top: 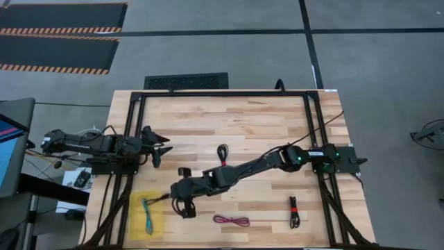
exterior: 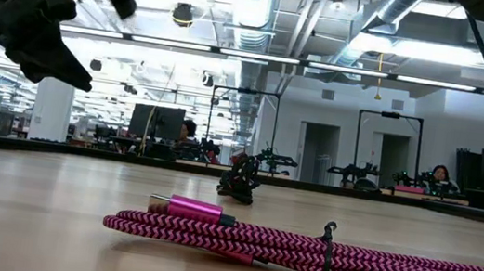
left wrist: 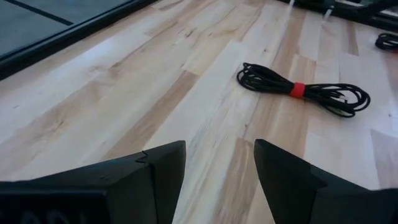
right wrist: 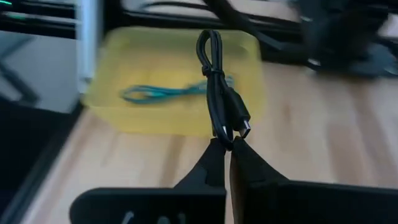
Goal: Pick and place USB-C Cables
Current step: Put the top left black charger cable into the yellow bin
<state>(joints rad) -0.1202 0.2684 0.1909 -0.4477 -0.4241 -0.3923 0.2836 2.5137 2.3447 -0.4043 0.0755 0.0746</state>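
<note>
My right gripper reaches across the table to the right edge of a yellow tray and is shut on a black USB-C cable. A teal cable lies in the tray. A magenta cable lies flat near the table's near edge. A black bundle with a red tie lies mid-table, and another dark bundle lies to the right. My left gripper waits open at the left side. My right gripper pinches the black cable between its two fingertips, just below the plug end. The fingers point toward the table's left, at the tray. The bundle sticks out past the fingertips, its looped end farthest out and its plug free, clear of the table.
A black metal frame borders the wooden table. The arm bases stand at the left and right edges. Bare wood lies between the tray and the magenta cable. A screen stands off the table's left. People sit far behind the table.
</note>
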